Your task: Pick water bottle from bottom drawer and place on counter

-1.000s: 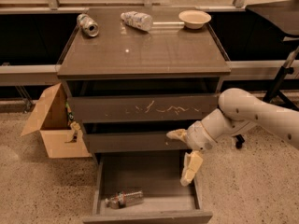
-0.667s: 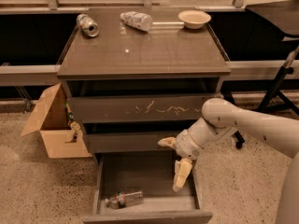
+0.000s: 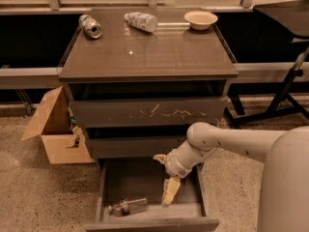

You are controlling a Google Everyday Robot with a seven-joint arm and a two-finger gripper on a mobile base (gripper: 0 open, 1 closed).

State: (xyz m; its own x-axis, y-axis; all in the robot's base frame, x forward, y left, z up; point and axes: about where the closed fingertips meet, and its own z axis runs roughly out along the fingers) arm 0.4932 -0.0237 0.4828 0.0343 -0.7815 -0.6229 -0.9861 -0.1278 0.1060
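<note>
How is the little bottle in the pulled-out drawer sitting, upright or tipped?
Tipped: the water bottle lies on its side in the bottom drawer. The gripper, open, hangs in the drawer close beside it.

Two bottles [image 3: 128, 206] [image 3: 141, 21], one can [image 3: 90, 26], one bowl [image 3: 200, 19], one end effector [image 3: 162, 179] over bottom drawer [image 3: 150, 223].

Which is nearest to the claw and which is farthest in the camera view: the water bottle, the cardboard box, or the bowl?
The claw hangs open over the bottom drawer.
1. Water bottle: lying in that drawer, just left of the claw.
2. Cardboard box: on the floor, far left.
3. Bowl: back right corner of the counter.
</note>
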